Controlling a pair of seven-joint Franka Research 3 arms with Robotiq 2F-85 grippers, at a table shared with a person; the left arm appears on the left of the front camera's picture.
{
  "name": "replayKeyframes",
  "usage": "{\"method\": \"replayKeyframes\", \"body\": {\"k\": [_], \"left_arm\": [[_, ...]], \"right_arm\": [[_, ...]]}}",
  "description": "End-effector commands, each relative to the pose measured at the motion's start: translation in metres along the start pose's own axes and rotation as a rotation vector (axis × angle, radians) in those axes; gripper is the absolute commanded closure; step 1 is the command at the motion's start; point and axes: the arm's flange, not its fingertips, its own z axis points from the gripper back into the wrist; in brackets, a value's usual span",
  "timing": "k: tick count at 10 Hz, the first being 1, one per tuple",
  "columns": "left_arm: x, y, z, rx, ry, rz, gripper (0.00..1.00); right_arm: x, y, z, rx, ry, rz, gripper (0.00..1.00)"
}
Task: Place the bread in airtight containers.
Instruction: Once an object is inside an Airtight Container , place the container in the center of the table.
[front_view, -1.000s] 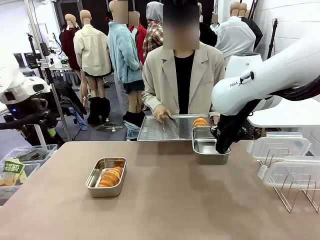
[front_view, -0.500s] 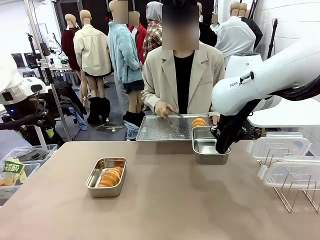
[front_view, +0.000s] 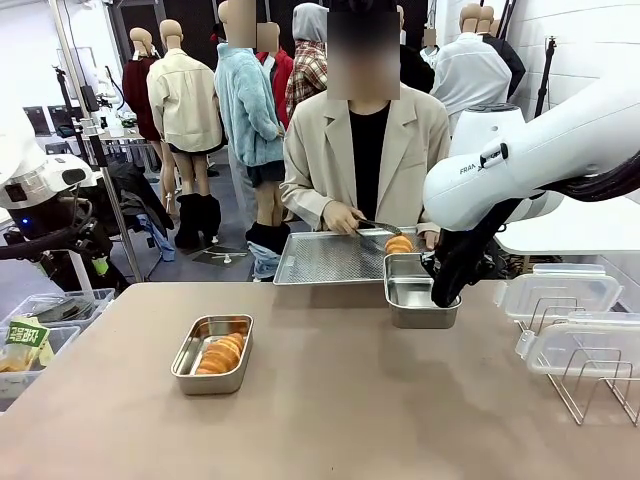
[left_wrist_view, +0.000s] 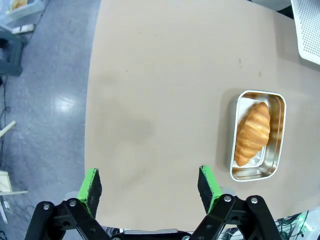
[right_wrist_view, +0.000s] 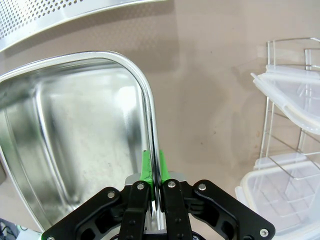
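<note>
Metal tongs (front_view: 378, 228) shifted right to golden-brown ridged roll (front_view: 399, 243); right gripper (right_wrist_view: 154, 162) pinches rim of rectangular steel container (right_wrist_view: 145, 95); left gripper (left_wrist_view: 148, 172) spread, empty, left of second roll (left_wrist_view: 253, 133) lying lengthwise in second container (left_wrist_view: 270, 160)

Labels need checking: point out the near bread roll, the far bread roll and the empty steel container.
Near bread roll (front_view: 222, 354): front view, middle of its ridged crust.
Far bread roll (front_view: 400, 243): front view, top of its crust.
Empty steel container (front_view: 412, 316): front view, its near wall.
</note>
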Motion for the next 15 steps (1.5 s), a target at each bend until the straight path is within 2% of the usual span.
{"method": "replayKeyframes", "body": {"k": [1, 15], "left_arm": [[0.0014, -0.0002, 0.0008, 0.001, -0.011, 0.000, 0.00], [0.0014, -0.0002, 0.0008, 0.001, -0.011, 0.000, 0.00]], "right_arm": [[0.0004, 0.0007, 0.0008, 0.010, -0.022, 0.001, 1.00], [0.0004, 0.0007, 0.0008, 0.010, -0.022, 0.001, 1.00]]}}
